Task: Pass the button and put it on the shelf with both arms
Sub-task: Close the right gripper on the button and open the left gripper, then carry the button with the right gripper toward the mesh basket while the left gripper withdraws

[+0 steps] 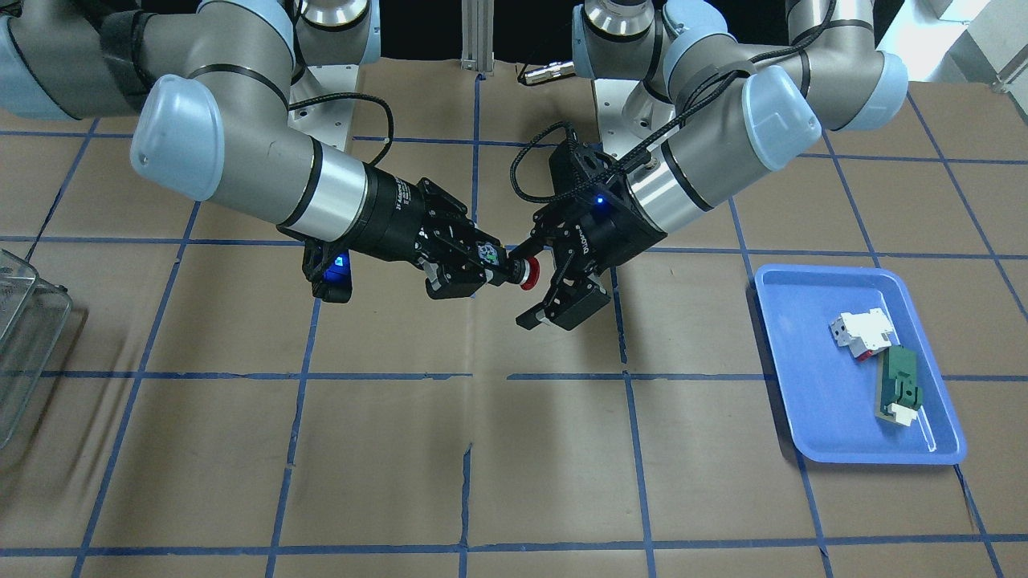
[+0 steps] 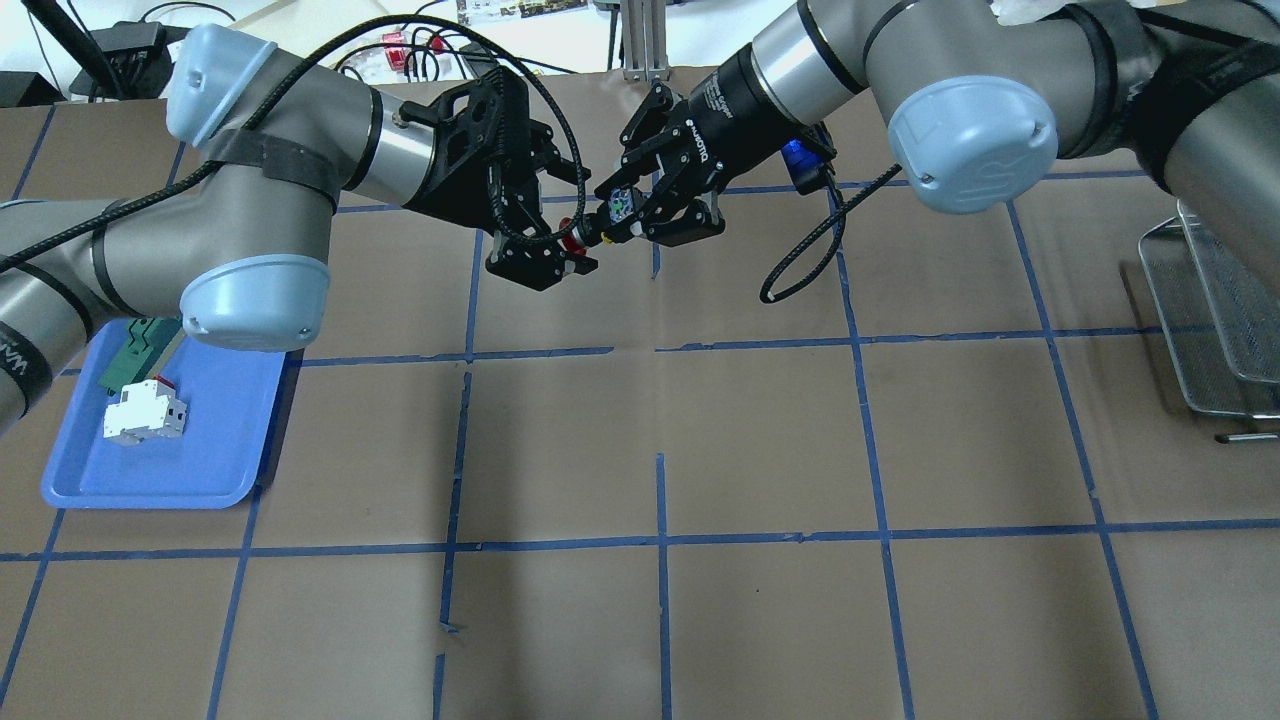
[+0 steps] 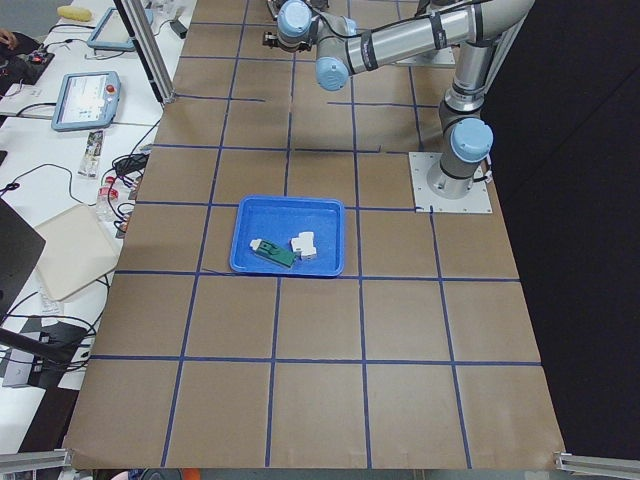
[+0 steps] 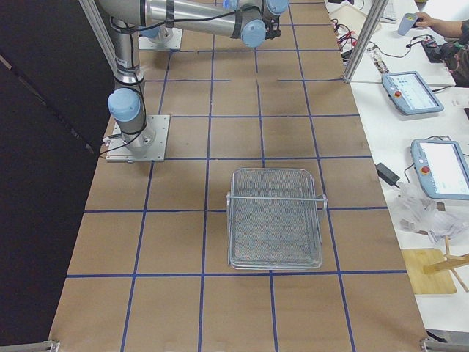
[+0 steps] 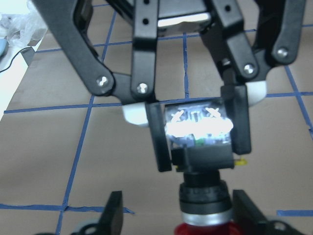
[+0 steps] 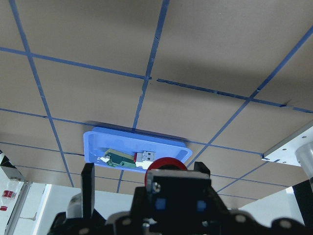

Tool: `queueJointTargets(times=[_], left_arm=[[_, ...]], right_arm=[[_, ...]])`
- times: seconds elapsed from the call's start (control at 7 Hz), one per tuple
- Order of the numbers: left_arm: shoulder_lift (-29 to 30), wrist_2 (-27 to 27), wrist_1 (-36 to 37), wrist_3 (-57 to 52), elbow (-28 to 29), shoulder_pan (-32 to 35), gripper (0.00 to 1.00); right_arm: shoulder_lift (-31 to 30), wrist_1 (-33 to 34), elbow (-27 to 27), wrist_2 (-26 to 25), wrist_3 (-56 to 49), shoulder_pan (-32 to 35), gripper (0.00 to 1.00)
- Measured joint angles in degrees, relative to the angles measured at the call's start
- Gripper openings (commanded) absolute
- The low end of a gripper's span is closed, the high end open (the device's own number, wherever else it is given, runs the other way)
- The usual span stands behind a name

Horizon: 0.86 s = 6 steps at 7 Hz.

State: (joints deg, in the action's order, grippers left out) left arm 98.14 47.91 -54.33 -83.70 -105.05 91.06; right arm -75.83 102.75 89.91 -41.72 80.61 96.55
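With right fingers (image 5: 239, 122) clenched on the button (image 1: 527, 273), mid-air above the bench (image 1: 514, 449), and left fingers (image 5: 113, 215) released, flanking its red cap: draw the left straight back along the button's axis, avoiding the cap. Then toward the shelf (image 4: 275, 220).

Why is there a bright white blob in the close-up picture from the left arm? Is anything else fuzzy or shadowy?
Left wrist view: glare whitens the block of the button, gripped by the right claw; the red cap at the bottom looks soft. Right wrist view: near claw parts blurry, the blue tray sharper, a wide shadow across the table.
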Motion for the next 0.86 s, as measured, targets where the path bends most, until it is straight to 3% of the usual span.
queueJointTargets(times=[0.43,0.71,0.86], left_arm=[[-0.5,0.8,0.1,3.5,0.6,0.0,1.00],[-0.6,2.6,-2.5,7.1,3.2,-0.2,1.00],[-0.5,5.0,-7.4,8.6,6.5,-0.2,1.00]], right_arm=[[0.0,-0.5,-0.1,-2.3,-6.5,-2.3,0.00],[-0.6,-2.0,-0.1,-9.7,-18.3,-4.1,0.00],[-1.2,-4.7,-0.2,-14.0,-26.7,-5.8,0.00]])
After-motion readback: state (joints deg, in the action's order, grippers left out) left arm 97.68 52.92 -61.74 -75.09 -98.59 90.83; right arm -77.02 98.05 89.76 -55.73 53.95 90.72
